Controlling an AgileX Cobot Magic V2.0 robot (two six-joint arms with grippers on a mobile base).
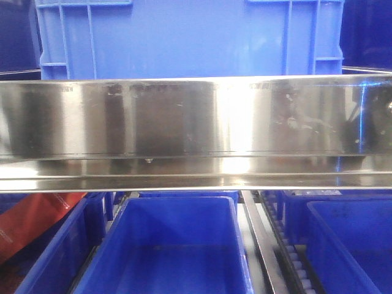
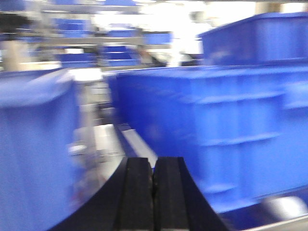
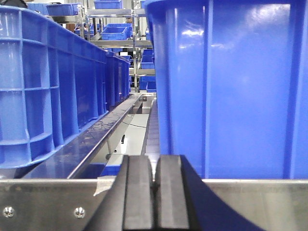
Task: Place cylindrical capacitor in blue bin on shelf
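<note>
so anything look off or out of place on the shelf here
One oddity: a red-orange object lies slanted across the lower-left bin, among otherwise blue bins. The steel rail is scuffed. No capacitor is visible.

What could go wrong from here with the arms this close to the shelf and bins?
The capacitor shows in no view and both grippers look shut on nothing, so it may not be in hand at all. The right gripper sits low beside a blue bin and just above the steel rail; a small sideways move could knock either. The left gripper view is blurred, which suggests fast motion near another blue bin, so a bump seems possible.
</note>
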